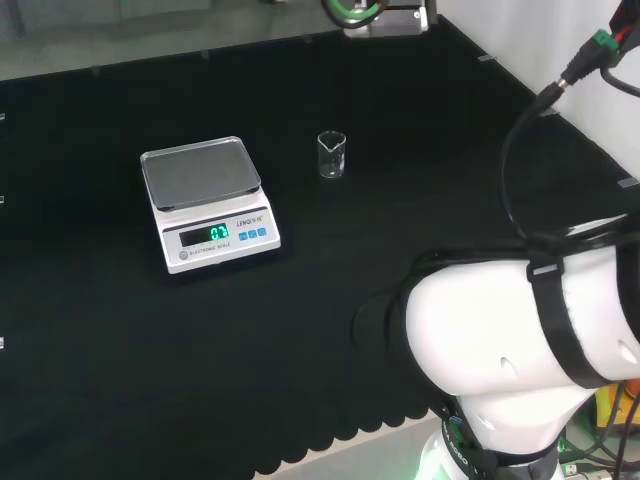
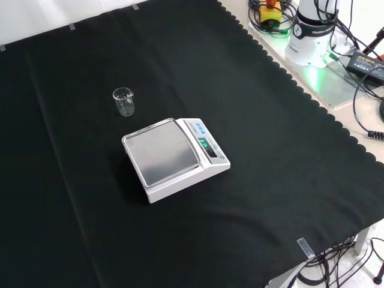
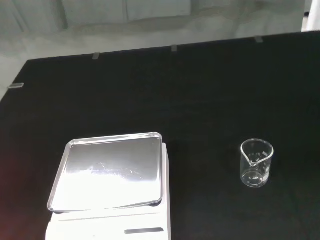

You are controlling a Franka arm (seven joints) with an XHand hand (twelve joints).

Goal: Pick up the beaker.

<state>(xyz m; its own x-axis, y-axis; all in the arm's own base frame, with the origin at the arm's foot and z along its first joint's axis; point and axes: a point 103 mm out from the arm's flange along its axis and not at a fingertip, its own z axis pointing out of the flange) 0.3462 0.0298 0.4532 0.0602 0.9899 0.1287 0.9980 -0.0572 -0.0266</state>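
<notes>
Clear glass, the beaker (image 1: pixel 332 155) stands upright and looks empty on the black cloth surface (image 1: pixel 420 120), near the scale (image 1: pixel 208 203) but apart from it, toward the surface's far edge in the head view. You have the whole pickup left: nothing touches it. You cannot tell the hand's state. Your wrist view shows its spout (image 3: pixel 252 161); the head view shows the scale's lit display (image 1: pixel 218 234).

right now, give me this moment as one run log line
phase: pre-grasp | beaker: upright on cloth, looks empty, untouched | scale: beside the beaker, apart, pan bare | hand: cannot tell
</notes>
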